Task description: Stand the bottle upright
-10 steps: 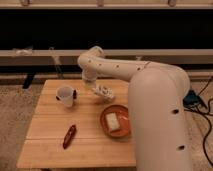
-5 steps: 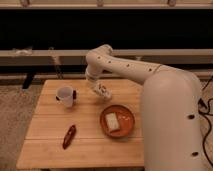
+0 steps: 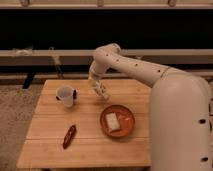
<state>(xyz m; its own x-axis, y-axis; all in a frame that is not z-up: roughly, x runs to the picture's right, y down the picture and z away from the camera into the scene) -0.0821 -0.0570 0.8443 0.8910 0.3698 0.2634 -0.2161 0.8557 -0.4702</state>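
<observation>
The bottle (image 3: 101, 90) is a small whitish bottle, tilted, at the end of my arm over the far middle of the wooden table (image 3: 50, 150). My gripper (image 3: 96, 86) is right at the bottle, just right of the translucent white cup (image 3: 65, 96). The bottle appears to be in the gripper, above the tabletop and leaning down to the right. The white arm comes in from the right and hides the table's right side.
A brown plate (image 3: 127, 127) holding a pale square item (image 3: 112, 121) sits right of centre. A dark red elongated object (image 3: 69, 136) lies at the front left. A small dark thing sits by the cup. A pale rail and dark wall run behind the table.
The arm has shifted a little to the right and the gripper with the bottle has stayed near the cup, moving slightly. The other objects have not moved.
</observation>
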